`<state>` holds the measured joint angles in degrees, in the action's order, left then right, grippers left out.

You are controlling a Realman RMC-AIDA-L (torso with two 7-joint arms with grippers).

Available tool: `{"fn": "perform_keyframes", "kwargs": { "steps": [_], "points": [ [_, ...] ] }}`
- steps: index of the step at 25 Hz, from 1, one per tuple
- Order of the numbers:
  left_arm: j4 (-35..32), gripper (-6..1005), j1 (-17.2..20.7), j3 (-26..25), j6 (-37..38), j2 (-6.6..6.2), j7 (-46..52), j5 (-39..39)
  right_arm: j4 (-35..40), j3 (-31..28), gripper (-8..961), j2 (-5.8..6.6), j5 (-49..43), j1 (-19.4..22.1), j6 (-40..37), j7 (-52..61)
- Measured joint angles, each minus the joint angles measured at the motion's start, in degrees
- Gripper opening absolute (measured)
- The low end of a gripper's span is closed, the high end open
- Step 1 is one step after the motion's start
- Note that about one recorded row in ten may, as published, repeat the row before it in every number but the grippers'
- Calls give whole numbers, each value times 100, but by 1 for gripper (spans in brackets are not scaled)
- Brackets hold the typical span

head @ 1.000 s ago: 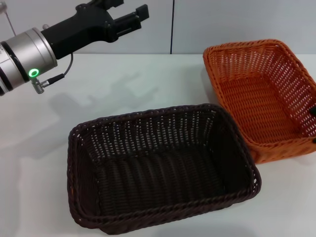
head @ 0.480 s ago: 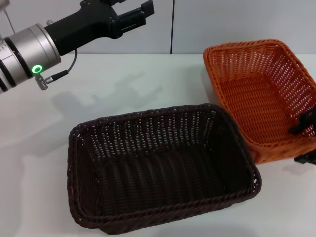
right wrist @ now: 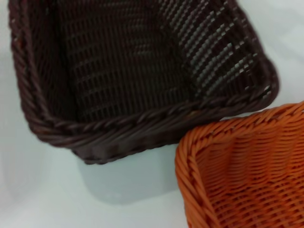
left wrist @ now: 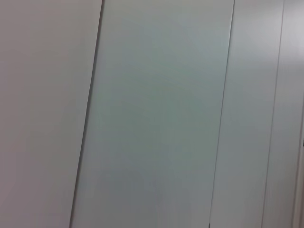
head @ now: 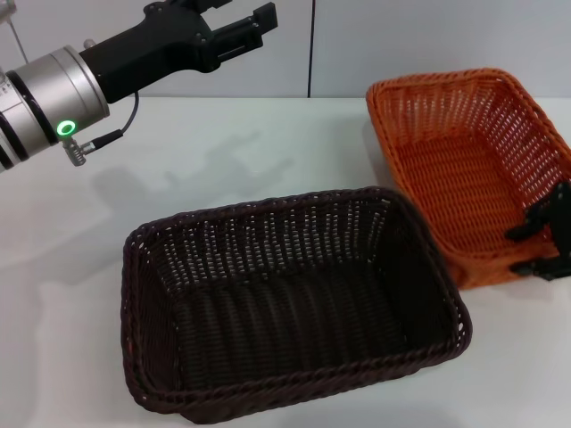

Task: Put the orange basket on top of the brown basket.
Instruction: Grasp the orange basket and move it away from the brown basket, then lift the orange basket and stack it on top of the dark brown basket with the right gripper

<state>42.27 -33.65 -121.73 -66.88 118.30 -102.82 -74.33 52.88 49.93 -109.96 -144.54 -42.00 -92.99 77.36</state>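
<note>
The orange basket [head: 468, 169] stands on the white table at the right, empty. The brown basket [head: 294, 303] stands in front of it, nearer me, empty, and their corners almost touch. My right gripper [head: 515, 250] reaches in from the right edge. It has closed, with one finger inside the orange basket's near right rim and one outside it. The right wrist view shows the brown basket [right wrist: 118, 71] and a corner of the orange basket [right wrist: 247, 171], with no fingers. My left gripper [head: 241, 12] is open and held high at the back left.
The white table [head: 232, 169] runs back to a grey panelled wall [head: 401, 45]. The left wrist view shows only that wall [left wrist: 152, 114]. The left arm's silver cuff [head: 49, 98] with a green light hangs over the table's left side.
My right gripper has come in from the right edge and moved left onto the orange basket's near right rim. My left arm rose slightly, then stayed. The brown basket has not moved; the orange basket has just shifted slightly.
</note>
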Motion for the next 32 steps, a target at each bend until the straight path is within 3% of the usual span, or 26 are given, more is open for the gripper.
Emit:
{"fn": "perform_keyframes", "kwargs": {
  "steps": [2,7,13,21,32],
  "points": [
    [0,840,19,0,3,3,1,0,10,-45,573,3,6,3,-24,-1],
    [-6,840,32,-37,32,8,0,0,27,-128,348,74,19,9,-135,-2],
    [-18,840,29,-53,118,2,-3,2,24,-275,196,130,37,19,-224,-2],
    [-22,840,-7,-62,178,-9,-49,14,337,-692,194,334,661,-23,-355,-5],
    [-53,840,6,-65,243,-11,-269,307,918,-708,178,374,1108,-368,-821,14]
  ]
}}
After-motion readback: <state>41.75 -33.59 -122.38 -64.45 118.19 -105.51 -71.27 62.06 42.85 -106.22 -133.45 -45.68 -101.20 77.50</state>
